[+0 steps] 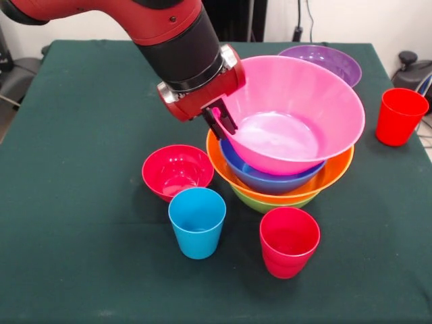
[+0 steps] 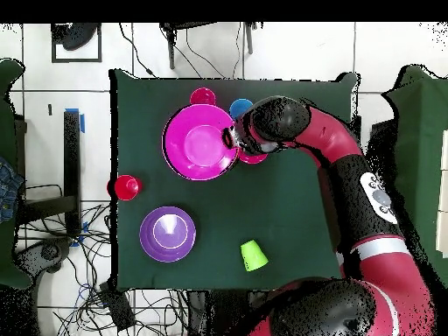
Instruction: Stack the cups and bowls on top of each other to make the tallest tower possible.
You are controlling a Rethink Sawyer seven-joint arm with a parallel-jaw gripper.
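My jaws are clamped on the rim of the big glossy pink plastic bowl (image 1: 297, 108), one black finger (image 1: 221, 121) showing on the inside of the wall at the bowl's left edge in the front view. I see the red and black arm (image 1: 169, 40) come down from the upper left to that grip.

The pink bowl sits tilted on top of the tower (image 1: 280, 182), its rim higher on the left. Below it I count a medium blue bowl (image 1: 270, 181), a big orange bowl (image 1: 334, 174) and a lime green bowl (image 1: 266, 202) at the bottom, nested one in another on the dark green tabletop (image 1: 81, 236).

Just left of the tower stands the small red bowl (image 1: 177, 170), upright. In front of it, almost touching, is the sky blue tapered plastic cup (image 1: 197, 221), upright. A red plastic cup (image 1: 289, 241) stands upright just in front of the tower. Behind the tower lies the purple bowl (image 1: 331, 61), partly hidden by the pink one. A second red cup (image 1: 399, 116) stands well apart near the right edge.

From overhead I find the lime green cup (image 2: 254, 255) on its own, lying on its side, well away from the pile.
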